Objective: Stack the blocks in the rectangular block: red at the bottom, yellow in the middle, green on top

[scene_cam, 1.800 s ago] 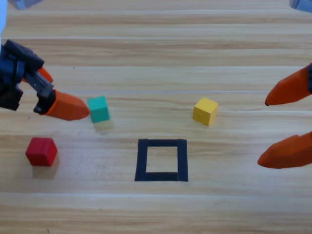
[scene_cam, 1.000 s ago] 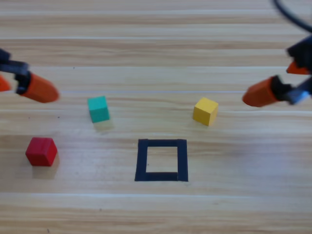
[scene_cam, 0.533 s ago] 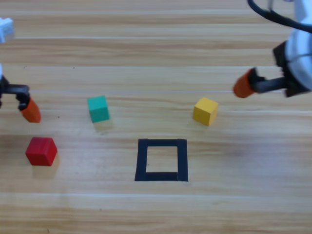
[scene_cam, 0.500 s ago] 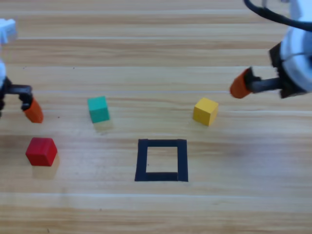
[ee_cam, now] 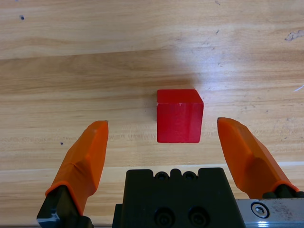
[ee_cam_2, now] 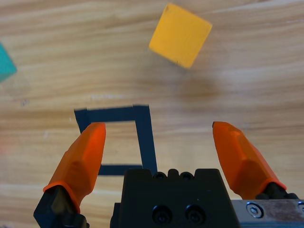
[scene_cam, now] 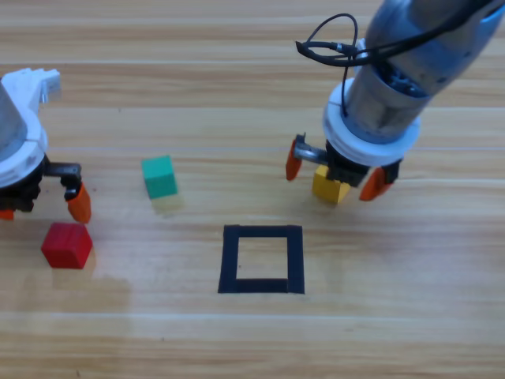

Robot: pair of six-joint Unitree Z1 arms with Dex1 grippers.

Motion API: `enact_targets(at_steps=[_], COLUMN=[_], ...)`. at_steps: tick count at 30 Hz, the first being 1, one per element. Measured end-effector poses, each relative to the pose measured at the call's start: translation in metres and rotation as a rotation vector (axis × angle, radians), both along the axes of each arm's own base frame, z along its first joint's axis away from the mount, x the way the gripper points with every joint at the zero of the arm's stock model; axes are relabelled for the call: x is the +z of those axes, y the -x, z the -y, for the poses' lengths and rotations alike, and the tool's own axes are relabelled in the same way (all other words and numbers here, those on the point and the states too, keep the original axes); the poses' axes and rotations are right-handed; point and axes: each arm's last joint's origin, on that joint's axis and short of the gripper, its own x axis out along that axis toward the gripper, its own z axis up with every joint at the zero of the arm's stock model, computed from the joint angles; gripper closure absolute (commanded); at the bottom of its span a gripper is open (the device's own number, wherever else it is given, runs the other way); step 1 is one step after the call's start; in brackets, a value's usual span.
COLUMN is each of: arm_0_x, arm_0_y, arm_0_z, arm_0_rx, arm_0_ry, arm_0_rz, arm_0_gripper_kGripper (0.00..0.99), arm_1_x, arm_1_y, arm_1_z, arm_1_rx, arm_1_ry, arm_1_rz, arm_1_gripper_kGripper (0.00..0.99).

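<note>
High view: the right gripper [scene_cam: 332, 172], jaws spread, largely hides the small matte yellow cube [scene_cam: 327, 188], probably untouched. The left gripper [scene_cam: 39, 208], jaws apart, hovers by the red cube [scene_cam: 67, 245]. The teal-green cube [scene_cam: 160, 176] and hollow black-tape square [scene_cam: 261, 260] lie apart on the wooden table [scene_cam: 197, 87].

The right tool [scene_cam: 332, 172] now hangs over the yellow cube [scene_cam: 327, 189], jaws spread, having come in from the bench's right edge. The left tool [scene_cam: 41, 207] now sits just above the red cube [scene_cam: 67, 245], jaws apart.
</note>
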Motion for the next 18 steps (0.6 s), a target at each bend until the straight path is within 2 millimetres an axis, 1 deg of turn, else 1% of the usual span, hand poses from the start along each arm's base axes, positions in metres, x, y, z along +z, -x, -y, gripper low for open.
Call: enact_targets(at_steps=[2, 7, 14, 16, 18], arm_0_x=[-0.002, -0.013, -0.031, -0.035, -0.038], arm_0_y=[0.000, 0.006, 0.012, 0.014, 0.014], arm_0_z=[0.001, 0.004, 0.008, 0.009, 0.009], arm_0_rx=[-0.003, -0.013, -0.027, -0.028, -0.028], arm_0_ry=[0.004, 0.014, 0.002, 0.004, 0.007], arm_0_rz=[-0.002, -0.005, -0.037, -0.034, -0.032], arm_0_gripper_kGripper=[0.017, 0.017, 0.033, 0.033, 0.033], arm_1_x=[-0.005, -0.004, -0.011, -0.018, -0.029], arm_1_y=[-0.009, -0.024, -0.037, -0.042, -0.046], arm_1_z=[-0.003, -0.009, -0.004, -0.006, -0.008], arm_1_rx=[-0.039, -0.091, -0.182, -0.193, -0.207], arm_1_ry=[-0.007, -0.035, -0.015, -0.008, 0.008], arm_1_rz=[-0.006, 0.011, 0.031, 0.027, 0.013], arm_1_gripper_kGripper=[0.000, 0.002, 0.014, 0.027, 0.040])
